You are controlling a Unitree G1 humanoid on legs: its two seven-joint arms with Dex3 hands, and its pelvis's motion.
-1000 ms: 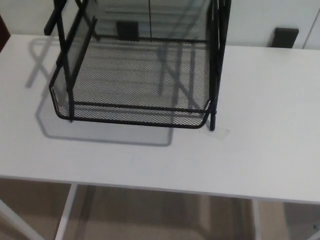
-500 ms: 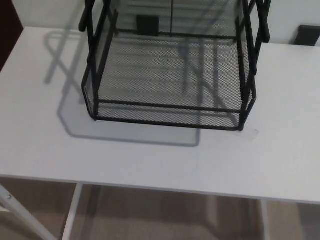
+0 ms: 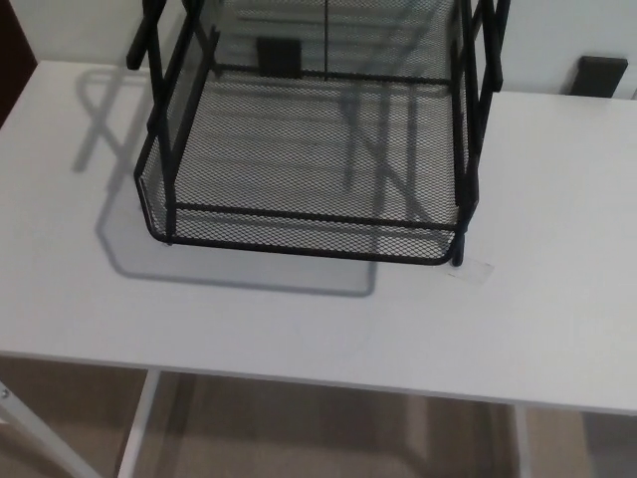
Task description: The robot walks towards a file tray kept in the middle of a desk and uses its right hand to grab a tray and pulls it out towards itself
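Black mesh file tray (image 3: 304,169) toward the white desk's (image 3: 299,329) far edge, near its middle, small clear tab (image 3: 471,272) just off its front right leg, near edge bare, neither hand visible, finger state unknown.

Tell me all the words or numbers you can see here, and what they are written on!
There are none to read in the head view.
The black mesh file tray: no label or brand shows.
The white desk: no writing.
The small clear tab on the desk by the tray's front right corner: looks blank, too faint to be sure.
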